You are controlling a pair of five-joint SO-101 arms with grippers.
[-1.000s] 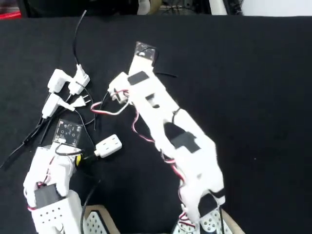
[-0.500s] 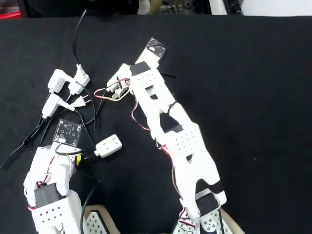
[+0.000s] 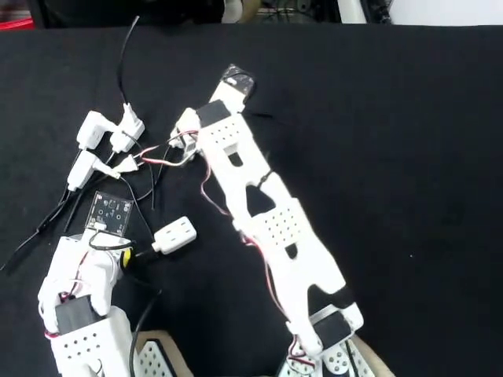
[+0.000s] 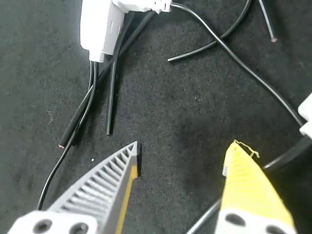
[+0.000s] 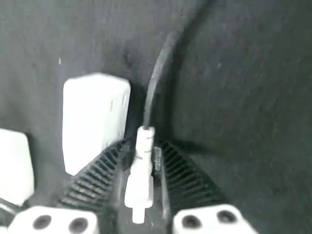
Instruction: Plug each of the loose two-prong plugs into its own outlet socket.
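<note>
My right gripper (image 5: 144, 145) is shut on a small white two-prong plug (image 5: 141, 181) whose black cord (image 5: 158, 73) runs away over the black cloth. A white outlet socket (image 5: 95, 122) lies just beside the fingers. From above, the right gripper (image 3: 185, 132) sits next to a cluster of white plugs and sockets (image 3: 106, 145). Another white outlet socket (image 3: 174, 234) lies near the left arm (image 3: 82, 283). My left gripper (image 4: 183, 151) is open over bare cloth, with a white plug body (image 4: 101, 24) and black cords (image 4: 92, 97) farther ahead.
Black cords (image 3: 47, 224) trail from the cluster toward the table's left edge and one (image 3: 124, 55) runs to the back. The right half of the black table (image 3: 409, 157) is open. Loose cord ends (image 4: 204, 46) cross ahead of the left gripper.
The right arm has stretched out and swung, carrying its gripper with the plug a little toward the cluster at the left. The left arm has not moved.
</note>
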